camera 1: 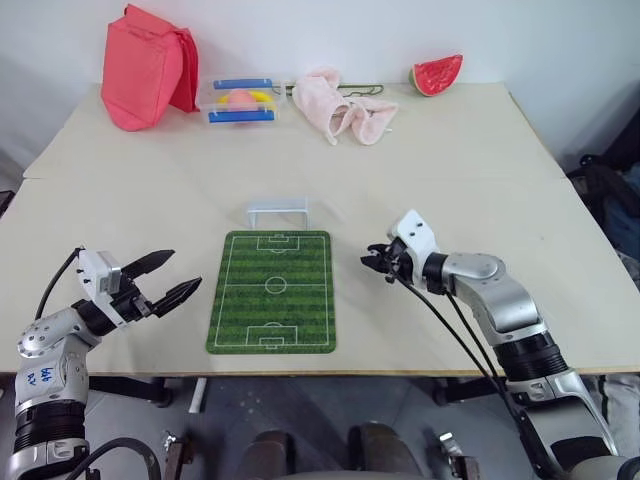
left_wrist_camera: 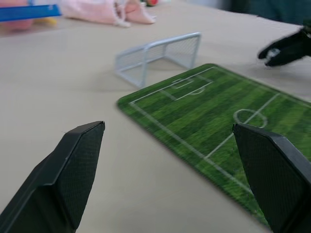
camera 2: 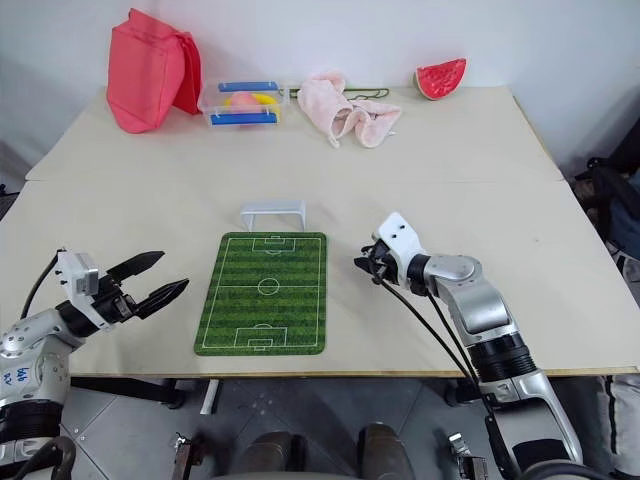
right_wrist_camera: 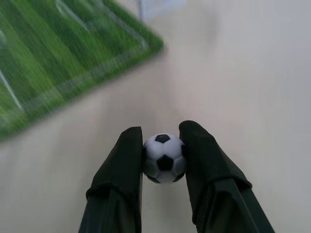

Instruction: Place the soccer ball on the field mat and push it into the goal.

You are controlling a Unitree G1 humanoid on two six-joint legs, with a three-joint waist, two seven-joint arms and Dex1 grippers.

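The tiny black-and-white soccer ball is pinched between the two black fingers of my right gripper. That gripper hangs just above the table, a little to the right of the field mat. The mat is a green striped rectangle with white pitch lines, lying flat near the table's front edge. The small white goal stands just beyond the mat's far short edge, its mouth facing the mat. My left gripper is open to the left of the mat, pointing toward it, with nothing between its fingers.
Along the far side of the table lie a red bag, a clear box with blue handles, a crumpled pink cloth and a watermelon slice. Bare tabletop surrounds the mat.
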